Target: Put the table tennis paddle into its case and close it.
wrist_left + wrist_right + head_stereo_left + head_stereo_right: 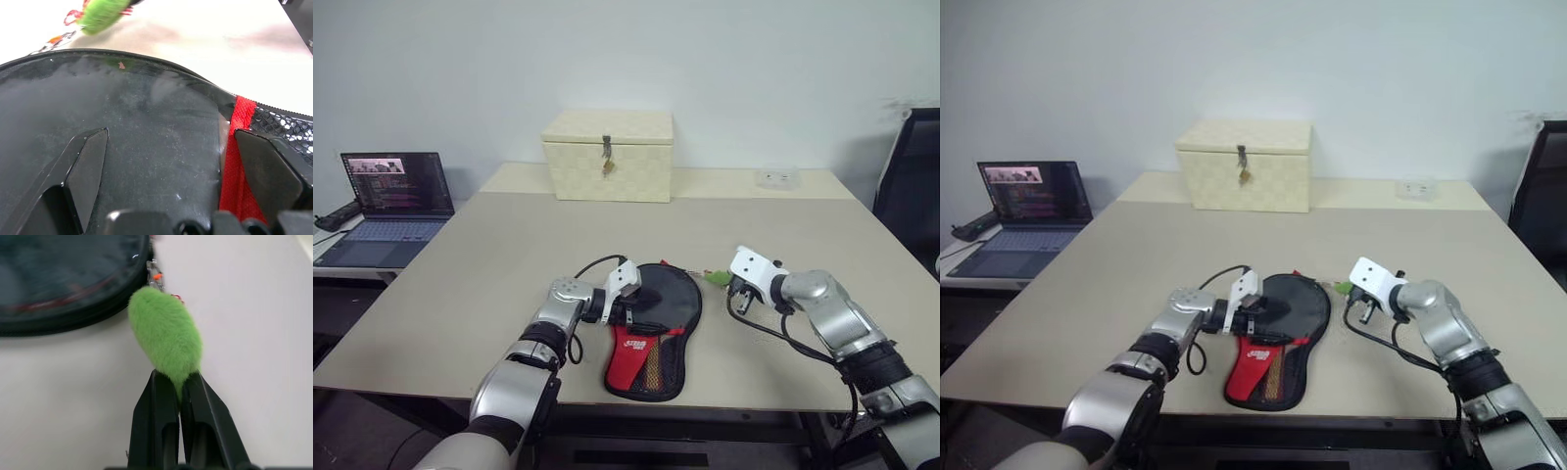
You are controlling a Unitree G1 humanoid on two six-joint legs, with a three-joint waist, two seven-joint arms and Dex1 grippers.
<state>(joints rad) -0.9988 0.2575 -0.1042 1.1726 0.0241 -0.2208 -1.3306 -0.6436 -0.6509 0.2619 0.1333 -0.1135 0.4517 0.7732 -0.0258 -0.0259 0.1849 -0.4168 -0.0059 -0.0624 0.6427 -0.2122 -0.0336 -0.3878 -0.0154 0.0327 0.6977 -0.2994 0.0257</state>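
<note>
**Green tassel pinched as gripper spreads over paddle case**

Jaws stand wide on the left gripper (628, 302), its black fingers (83, 171) spread over the round black head of the soft paddle-shaped case (656, 328), which lies flat near the front edge of the beige table (489, 264). White lettering sits on the case's red section, too small to read. No table tennis paddle can be made out apart from the case. Further right, the right gripper (180, 382) has its two fingers pressed together on the tip of a fuzzy lime-green tassel (165, 335) that lies just beside the case's rim. Its wrist view shows a small chain with an orange bead linking tassel to rim; the left wrist view shows the red seam and black mesh up close. Behind stand an open grey laptop (393, 201), off the table's left side, and a cream woven box with a metal latch (608, 155).
</note>
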